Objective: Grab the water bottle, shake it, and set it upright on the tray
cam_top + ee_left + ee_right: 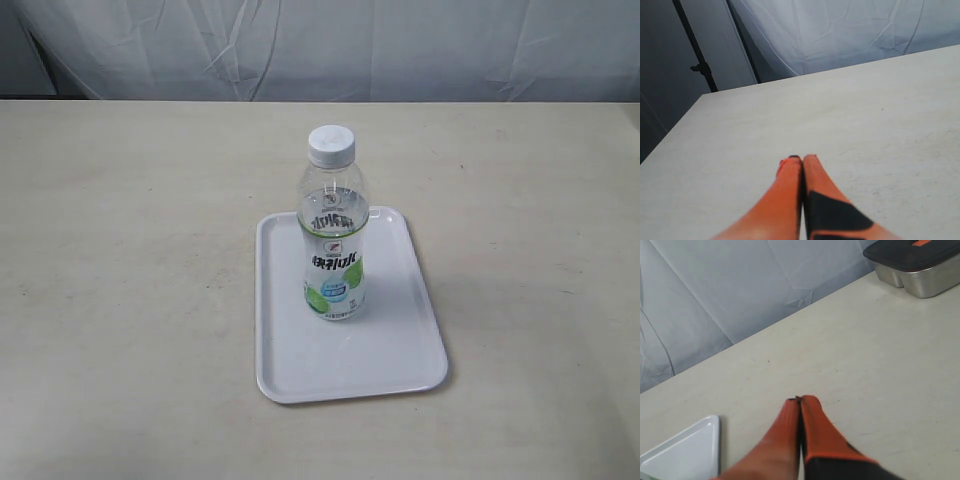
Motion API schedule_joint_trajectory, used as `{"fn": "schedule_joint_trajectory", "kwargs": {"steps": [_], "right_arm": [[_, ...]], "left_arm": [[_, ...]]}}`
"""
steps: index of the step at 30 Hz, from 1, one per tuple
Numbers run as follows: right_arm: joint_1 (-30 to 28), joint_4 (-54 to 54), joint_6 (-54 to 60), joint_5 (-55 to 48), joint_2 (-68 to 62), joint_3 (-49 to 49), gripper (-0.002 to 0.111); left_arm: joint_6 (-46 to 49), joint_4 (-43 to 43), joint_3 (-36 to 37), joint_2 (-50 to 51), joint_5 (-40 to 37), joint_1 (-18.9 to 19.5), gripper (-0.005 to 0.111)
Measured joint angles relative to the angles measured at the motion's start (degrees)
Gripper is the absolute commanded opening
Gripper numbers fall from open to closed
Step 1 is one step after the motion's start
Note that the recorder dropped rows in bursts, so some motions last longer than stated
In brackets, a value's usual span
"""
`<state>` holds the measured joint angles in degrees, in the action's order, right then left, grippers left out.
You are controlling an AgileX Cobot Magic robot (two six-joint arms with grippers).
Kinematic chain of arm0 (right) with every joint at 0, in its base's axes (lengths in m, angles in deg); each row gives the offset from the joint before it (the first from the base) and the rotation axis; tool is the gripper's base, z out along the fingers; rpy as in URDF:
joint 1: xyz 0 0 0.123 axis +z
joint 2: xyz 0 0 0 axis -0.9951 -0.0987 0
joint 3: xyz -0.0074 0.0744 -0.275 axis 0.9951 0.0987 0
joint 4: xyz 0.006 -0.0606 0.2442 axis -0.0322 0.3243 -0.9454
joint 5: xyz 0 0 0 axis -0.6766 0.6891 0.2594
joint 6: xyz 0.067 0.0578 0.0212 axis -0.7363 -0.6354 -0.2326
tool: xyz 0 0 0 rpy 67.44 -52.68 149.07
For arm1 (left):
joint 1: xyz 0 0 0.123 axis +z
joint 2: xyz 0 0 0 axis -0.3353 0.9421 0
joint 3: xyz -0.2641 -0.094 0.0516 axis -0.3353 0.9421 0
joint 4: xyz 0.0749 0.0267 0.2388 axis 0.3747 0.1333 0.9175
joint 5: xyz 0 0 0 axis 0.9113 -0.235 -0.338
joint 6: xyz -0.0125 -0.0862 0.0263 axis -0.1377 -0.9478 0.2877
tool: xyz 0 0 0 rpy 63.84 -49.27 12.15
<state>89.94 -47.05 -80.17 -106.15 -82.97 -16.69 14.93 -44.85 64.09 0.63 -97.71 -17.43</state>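
The water bottle [334, 230] stands upright on the white tray [400, 350], near the tray's far half, white cap on top and lime label facing the exterior camera. Neither gripper appears in the exterior view. In the left wrist view my left gripper [802, 159] is shut, orange fingers pressed together over bare table, holding nothing. My right gripper [800, 400] is likewise shut and empty, with a corner of the tray [687, 452] beside it. The bottle is out of sight in the left wrist view and only just shows in the right one.
A metal container with a dark lid [915, 262] sits at the table's far side in the right wrist view. A pale cloth backdrop [330, 45] hangs behind the table. A dark stand pole [697, 52] rises past the table's corner.
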Motion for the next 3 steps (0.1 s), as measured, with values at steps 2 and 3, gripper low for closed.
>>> {"fn": "schedule_joint_trajectory", "kwargs": {"steps": [2,3], "right_arm": [[0.0,0.0,0.0,0.0,0.0,0.0,0.001],[0.0,0.0,0.0,0.0,0.0,0.0,0.001]], "left_arm": [[0.0,0.0,0.0,0.0,0.0,0.0,0.000],[0.0,0.0,0.0,0.0,0.0,0.0,0.000]]}}
